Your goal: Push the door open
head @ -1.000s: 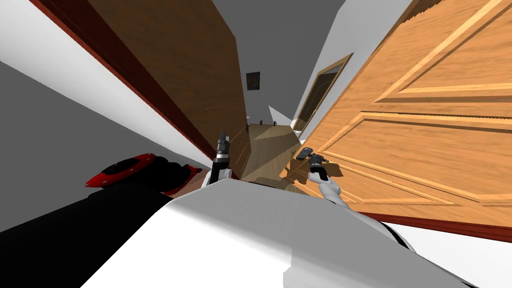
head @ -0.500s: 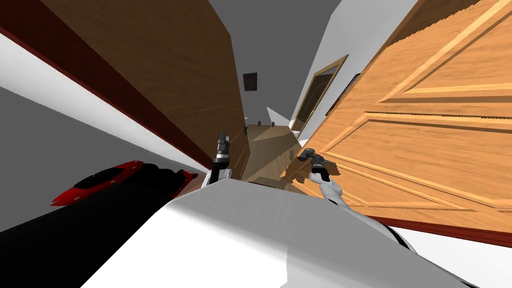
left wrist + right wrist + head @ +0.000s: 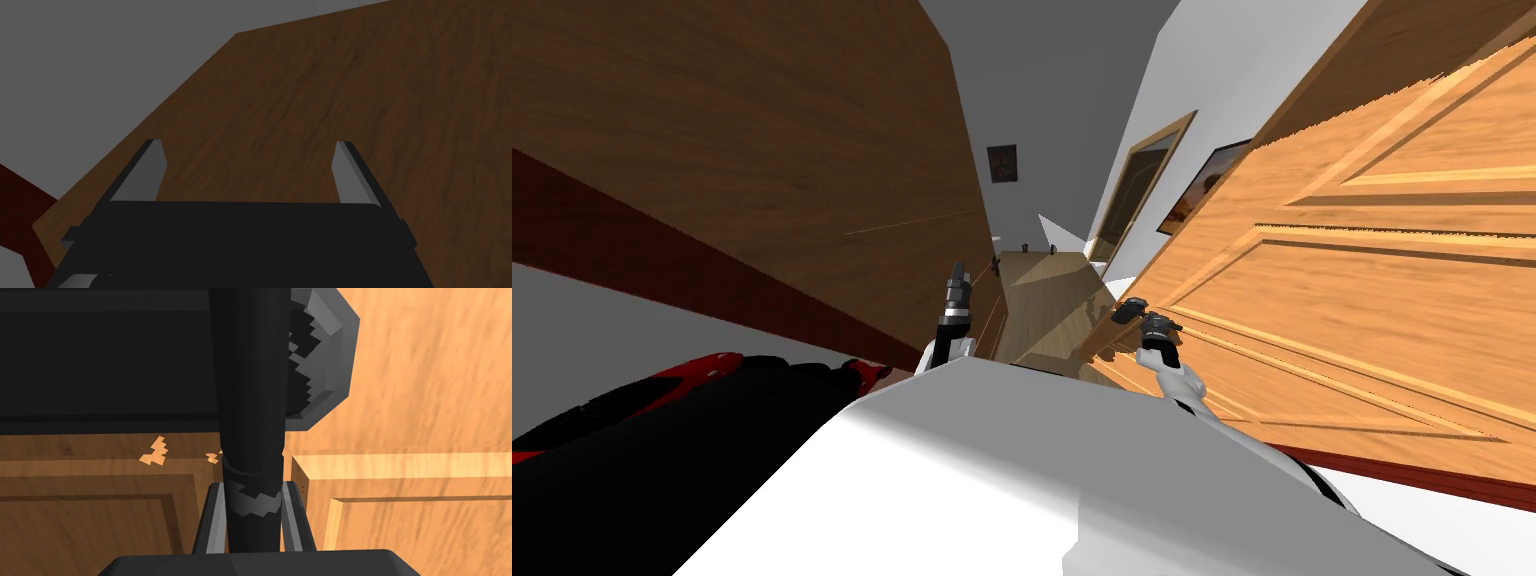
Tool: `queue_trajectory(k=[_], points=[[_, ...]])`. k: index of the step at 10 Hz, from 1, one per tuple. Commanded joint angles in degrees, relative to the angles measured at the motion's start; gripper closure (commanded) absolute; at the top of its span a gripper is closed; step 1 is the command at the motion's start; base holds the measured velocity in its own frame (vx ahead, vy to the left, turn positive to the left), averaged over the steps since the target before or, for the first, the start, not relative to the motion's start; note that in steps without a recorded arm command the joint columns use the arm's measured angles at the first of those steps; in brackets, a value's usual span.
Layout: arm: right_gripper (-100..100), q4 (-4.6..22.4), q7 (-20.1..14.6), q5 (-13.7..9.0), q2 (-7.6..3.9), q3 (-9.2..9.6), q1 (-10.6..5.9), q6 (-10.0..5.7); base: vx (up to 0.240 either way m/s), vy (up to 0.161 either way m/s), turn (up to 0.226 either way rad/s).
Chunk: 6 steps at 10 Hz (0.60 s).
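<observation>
Fingers (image 3: 212, 523) of right gripper (image 3: 251, 488) tight on dark door handle (image 3: 250, 413); fingers (image 3: 149, 170) of left gripper (image 3: 247, 150) wide apart.

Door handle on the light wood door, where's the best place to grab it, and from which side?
Take the door handle on its straight dark bar, clear of the round grey rose, coming in facing the door with one finger on each long side. The bar is narrow and even there, and the right gripper is shut on it that way.
</observation>
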Motion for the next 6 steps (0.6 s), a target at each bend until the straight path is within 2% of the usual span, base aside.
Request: queue_trajectory(k=[1,4,5,6], points=[[100,0.8,0.8,-0.3,-0.39,-1.23,-0.5,-0.18,0.215,0.063,-0.085],[100,1.1,1.5,-0.6,-0.44,-2.36,-0.53,-0.14,0.171,0.052,-0.066],[100,1.1,1.3,-0.6,-0.54,-2.18,-0.41,-0.03,0.07,0.012,-0.035],[100,1.3,1.6,-0.8,-0.79,-2.97,-0.26,-0.03,0.142,0.031,-0.057]])
